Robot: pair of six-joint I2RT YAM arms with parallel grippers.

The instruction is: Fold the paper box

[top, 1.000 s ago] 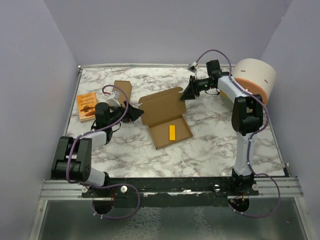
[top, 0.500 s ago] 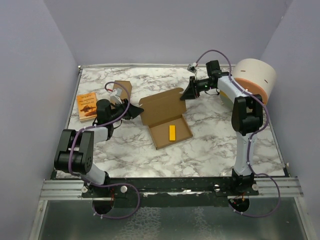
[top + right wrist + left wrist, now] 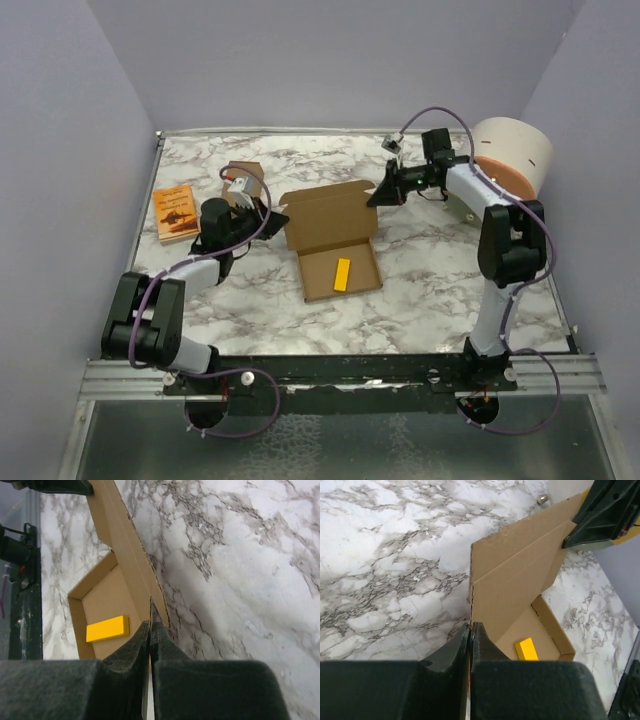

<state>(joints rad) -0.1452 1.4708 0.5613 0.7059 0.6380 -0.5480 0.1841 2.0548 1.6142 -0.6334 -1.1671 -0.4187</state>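
Brown paper box (image 3: pixel 325 220), yellow block (image 3: pixel 343 274) inside, lid pinched by left tool (image 3: pixel 277 218) and right tool (image 3: pixel 372 196).

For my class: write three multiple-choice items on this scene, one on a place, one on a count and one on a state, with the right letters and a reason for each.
1. Where does the yellow block lie?
A) outside the box
B) inside the paper box
C) held up in the air

2. How many grippers pinch the box's lid?
A) none
B) one
C) two

3. How does the lid stand?
A) shut flat over the tray
B) raised open
C) torn off

Key:
1 B, the block rests on the tray's floor.
2 C, the left gripper and the right gripper are each shut on a corner of the lid.
3 B, the lid rises behind the uncovered tray.
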